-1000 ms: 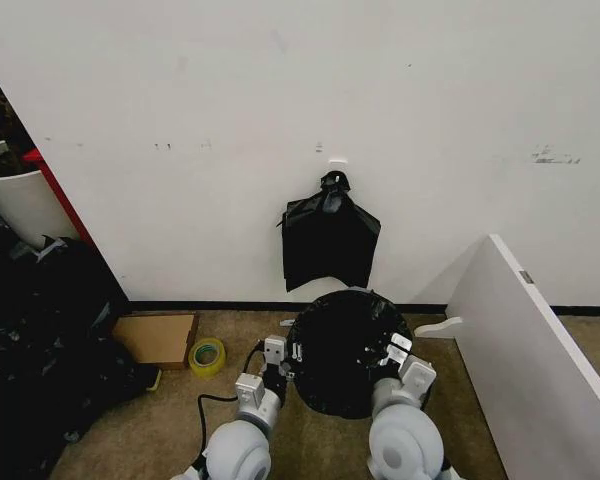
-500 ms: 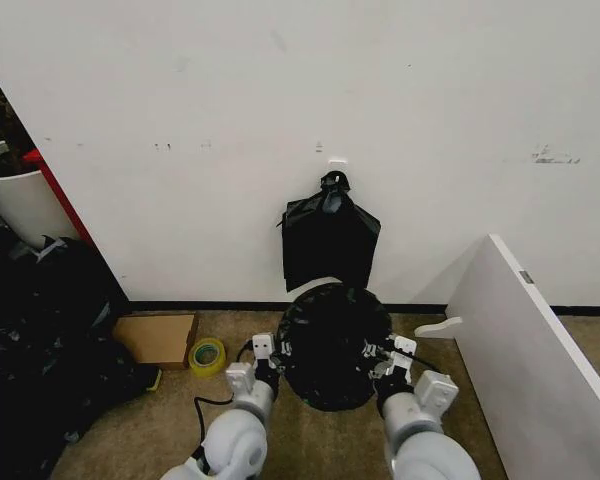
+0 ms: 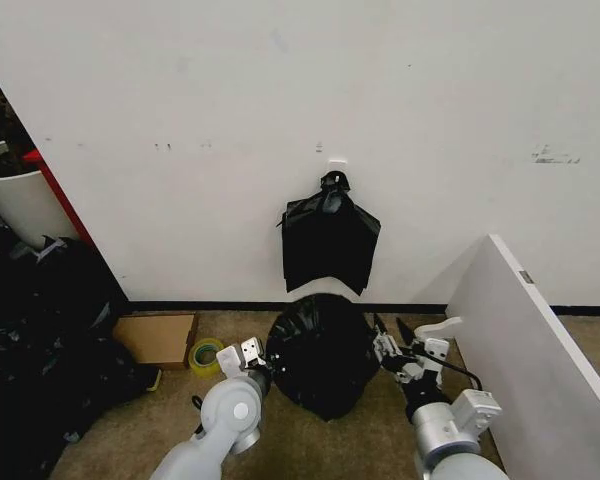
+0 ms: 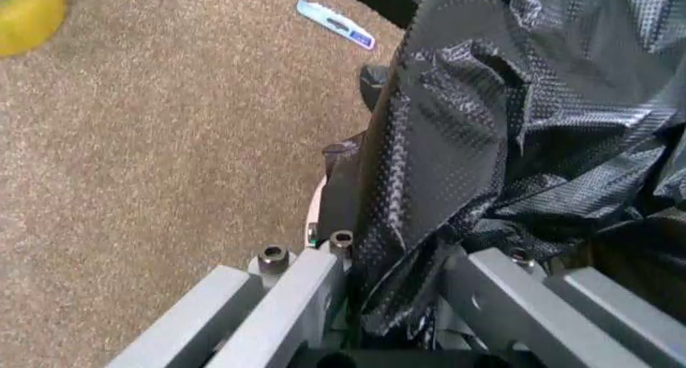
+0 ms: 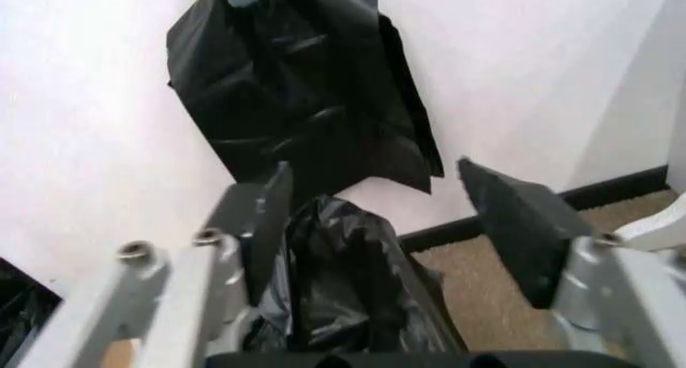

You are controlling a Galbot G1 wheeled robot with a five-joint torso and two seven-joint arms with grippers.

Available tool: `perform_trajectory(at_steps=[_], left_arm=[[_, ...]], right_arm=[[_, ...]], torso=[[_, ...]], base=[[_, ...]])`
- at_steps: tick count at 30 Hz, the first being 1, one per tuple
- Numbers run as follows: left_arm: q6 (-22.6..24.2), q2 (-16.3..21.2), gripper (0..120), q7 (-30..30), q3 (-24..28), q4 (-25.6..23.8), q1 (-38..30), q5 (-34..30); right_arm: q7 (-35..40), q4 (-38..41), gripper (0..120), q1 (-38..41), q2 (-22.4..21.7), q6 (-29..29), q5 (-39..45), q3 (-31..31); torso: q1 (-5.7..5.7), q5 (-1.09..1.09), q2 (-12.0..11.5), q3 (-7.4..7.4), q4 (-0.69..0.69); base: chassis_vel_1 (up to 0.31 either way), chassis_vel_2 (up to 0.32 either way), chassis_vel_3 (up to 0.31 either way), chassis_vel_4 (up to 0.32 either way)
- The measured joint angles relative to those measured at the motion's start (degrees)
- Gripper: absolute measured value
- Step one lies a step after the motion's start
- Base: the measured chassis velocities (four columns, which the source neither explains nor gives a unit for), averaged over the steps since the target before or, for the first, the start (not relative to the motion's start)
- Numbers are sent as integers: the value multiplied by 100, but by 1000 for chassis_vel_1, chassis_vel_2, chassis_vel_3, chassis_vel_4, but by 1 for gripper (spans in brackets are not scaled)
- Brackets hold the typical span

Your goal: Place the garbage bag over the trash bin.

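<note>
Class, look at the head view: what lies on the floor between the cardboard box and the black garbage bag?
A roll of yellow tape and the left pincer, beside the garbage bag.

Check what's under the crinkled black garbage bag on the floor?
The glossy black garbage bag covers whatever is beneath; a pale sliver shows at its edge in the left wrist view. Bin itself hidden.

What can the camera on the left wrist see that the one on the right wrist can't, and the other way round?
Left wrist alone: a yellow tape roll, a blue-white item, and the left tool pinching the garbage bag. Right wrist alone: the white wall, the flat black bag hanging on it, and the right tool, open. Both: brown carpet and the crinkled garbage bag.
</note>
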Motion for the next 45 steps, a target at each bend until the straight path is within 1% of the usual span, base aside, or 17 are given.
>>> perform_trajectory(at_steps=[5, 9, 10, 14, 16, 18, 25, 29, 31, 33, 35, 37, 38, 39, 42, 44, 45], left_arm=[[-247, -117, 2, 181, -24, 384, -167, 333], [-436, -231, 18, 262, -66, 712, -358, 553], [-436, -231, 18, 262, -66, 712, -358, 553], [-456, -290, 34, 322, -93, 817, -419, 477], [-462, -276, 44, 422, -104, 744, -366, 442], [-462, -260, 48, 460, -104, 681, -339, 437], [-376, -4, 76, 610, -114, 46, -86, 436], [-300, 116, 86, 741, -112, -225, 90, 552], [-390, 204, 97, 1067, -112, -431, 262, 962], [-495, 231, 98, 1221, -114, -492, 331, 1227], [-1028, 270, 100, 1614, -132, -561, 535, 2172], [-1815, 277, 100, 1952, -170, -561, 785, 3339], [-2484, 266, 100, 2180, -204, -597, 1078, 4316], [-2484, 266, 100, 2180, -204, -597, 1078, 4316], [-3348, 147, 100, 2416, -278, -803, 1713, 5450], [-3636, 32, 100, 2439, -442, -917, 2105, 5816], [-3832, -87, 100, 2452, -670, -1019, 2501, 6068]], right_arm=[[-3, -30, 81, -16, 20, 24, 32, 0], [8, -36, 97, -38, 57, 26, 36, -46], [8, -36, 97, -38, 57, 26, 36, -46], [40, 4, 100, -59, 87, 25, 58, -58], [48, 26, 100, -73, 89, 22, 64, -64], [48, 26, 100, -76, 91, 21, 66, -64], [58, -33, 100, -102, 108, 23, 73, -63], [59, -47, 100, -99, 108, 28, 86, -55], [19, -63, 100, -96, 128, 93, 141, -2], [-34, -82, 100, -98, 139, 151, 148, 36], [-253, -208, 100, -112, 182, 450, 42, 192], [-520, -314, 100, -173, 238, 687, -92, 409], [-785, -425, 100, -260, 322, 986, -270, 612], [-785, -425, 100, -260, 322, 986, -270, 612], [-1180, -973, 100, -415, 624, 1924, -1218, 1025], [-1263, -1076, 100, -590, 727, 2192, -1354, 1170], [-1356, -1069, 100, -765, 740, 2339, -1311, 1206]], torso=[[0, 0, 0, 0, -1], [0, -1, 0, 0, -1], [0, -1, 0, 0, -1], [0, -2, 0, 0, -1], [0, 0, 0, 0, -1], [0, -1, 0, 0, 0], [0, 0, 0, 0, -1], [0, 0, 0, 0, -1], [0, -1, 0, 0, -1], [0, -1, 0, 0, -2], [0, 0, 0, 0, -2], [0, -1, 0, 0, 0], [0, -2, 0, 0, -1], [0, -2, 0, 0, -1], [0, 1, 0, -1, 0], [0, 1, 0, -1, -5], [0, -2, 0, -1, -1]], base=[[0, 0, 0, 0], [0, 0, 0, 0], [0, 0, 0, 0], [0, 0, 0, 0], [0, 0, 0, 0], [0, 0, 0, 0], [0, 0, 0, 0], [0, 0, 0, 0], [0, 0, 0, 0], [0, 0, 0, 0], [0, 0, 0, 0], [0, 0, 0, 0], [0, 0, 0, 0], [0, 0, 0, 0], [0, 0, 0, 0], [0, 0, 0, 0], [0, 0, 0, 0]])
